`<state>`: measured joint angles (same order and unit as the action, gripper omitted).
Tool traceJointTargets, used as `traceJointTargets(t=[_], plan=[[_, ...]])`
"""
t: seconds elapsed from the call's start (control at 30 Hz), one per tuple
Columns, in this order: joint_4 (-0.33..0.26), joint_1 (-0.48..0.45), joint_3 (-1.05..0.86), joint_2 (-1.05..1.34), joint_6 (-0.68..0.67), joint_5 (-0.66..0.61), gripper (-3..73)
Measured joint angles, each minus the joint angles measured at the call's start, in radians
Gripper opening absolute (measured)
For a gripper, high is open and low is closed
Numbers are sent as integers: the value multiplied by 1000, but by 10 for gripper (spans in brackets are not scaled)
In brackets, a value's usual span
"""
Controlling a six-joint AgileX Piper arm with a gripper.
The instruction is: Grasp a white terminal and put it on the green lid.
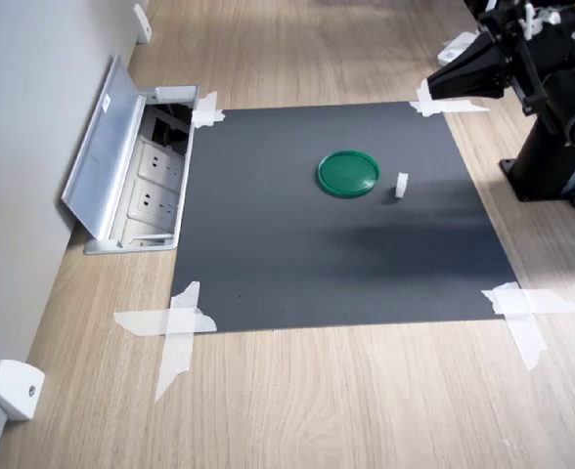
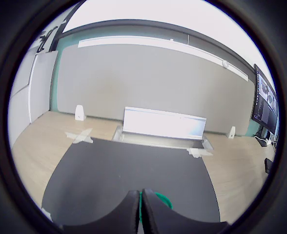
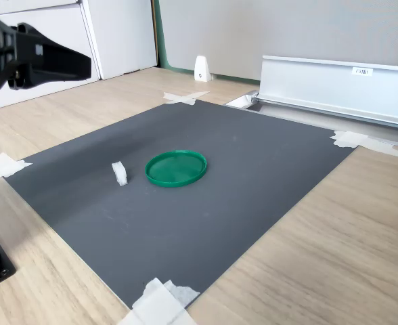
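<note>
Gripper (image 1: 434, 86) raised, held roughly level — jaws together, nothing between them.

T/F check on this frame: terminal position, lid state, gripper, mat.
1. The white terminal sits on the green lid. False: it stands on the black mat, beside the lid.
2. The lid has nothing on it. True.
3. The gripper holds the terminal. False: its fingers are shut on nothing, raised off the mat.
4. White tape holds the mat's corners. True.
5. In the second exterior view, the terminal is to the right of the lid. False: it is to the left.
</note>
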<state>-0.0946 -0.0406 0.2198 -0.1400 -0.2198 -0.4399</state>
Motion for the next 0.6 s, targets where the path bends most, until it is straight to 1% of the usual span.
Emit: traceJointTargets(t=[0.2,0.37,0.47,0.6], plan=[[12,0,163,-233,0,-35,-9],[48,0,332,-417,0,-165,-9],[63,0,396,-530,-4,-231,-9],[73,0,448,-648,-69,-297,-9]])
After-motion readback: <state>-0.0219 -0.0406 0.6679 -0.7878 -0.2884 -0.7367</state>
